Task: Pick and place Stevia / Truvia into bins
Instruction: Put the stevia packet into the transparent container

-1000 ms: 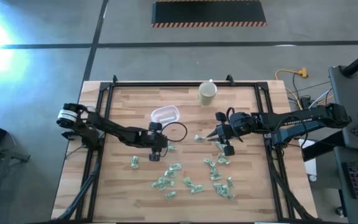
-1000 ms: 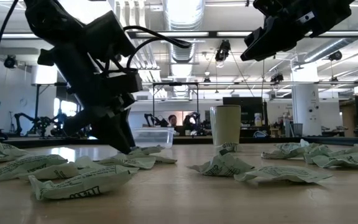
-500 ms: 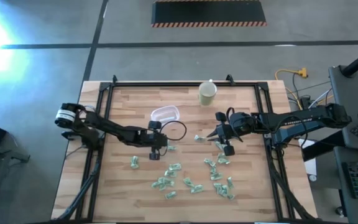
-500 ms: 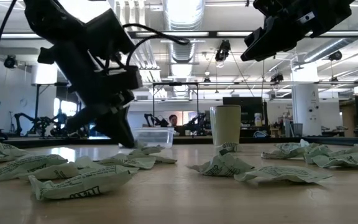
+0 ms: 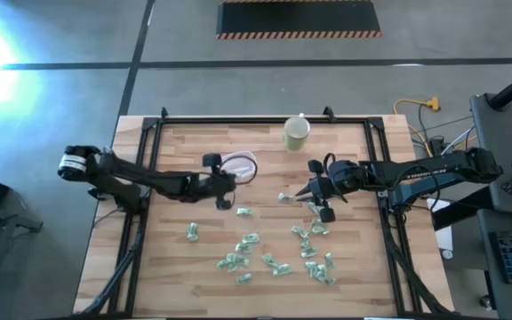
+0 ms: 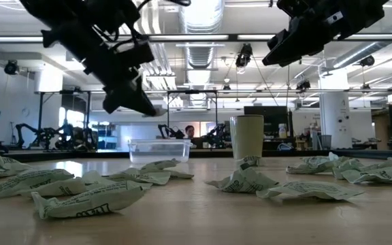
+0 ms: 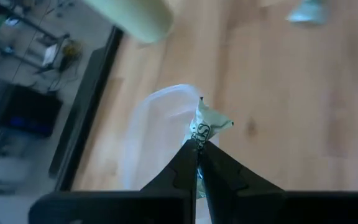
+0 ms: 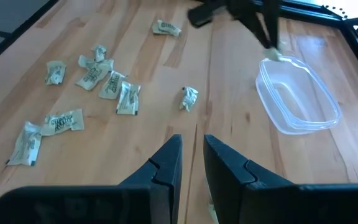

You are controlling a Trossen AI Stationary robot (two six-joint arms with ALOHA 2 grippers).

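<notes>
Several pale green and white sachets point(image 5: 274, 251) lie scattered on the near half of the wooden table, also seen in the low view point(image 6: 87, 194) and the right wrist view point(image 8: 98, 74). The clear shallow tub point(image 5: 236, 164) stands on the far half. My left gripper point(image 5: 224, 186) hovers just on the near side of the tub point(image 7: 160, 124), raised off the table point(image 6: 140, 103) and shut on one sachet point(image 7: 207, 123). My right gripper point(image 5: 308, 193) hangs open point(image 8: 191, 149) to the right of the tub, above the sachets. My left gripper pinches one crumpled sachet by its end point(image 7: 199, 138) between the two fingertips. The fingers slant downward from the table's left. The rest of the sachet point(image 8: 273, 56) sticks out past the tips, lifted clear of the table, by the tub's rim.
A beige cylindrical cup point(image 5: 296, 132) stands at the far edge, right of the tub point(image 6: 158, 150). A black frame point(image 5: 149, 133) runs along the table's edges. Bare wood point(image 5: 176, 151) lies left of the tub.
My left gripper has risen off the table with a sachet pinched in its tips and moved toward the far edge, up to the tub. The arm has drawn back a little toward the table's left. The right arm has stayed still.
</notes>
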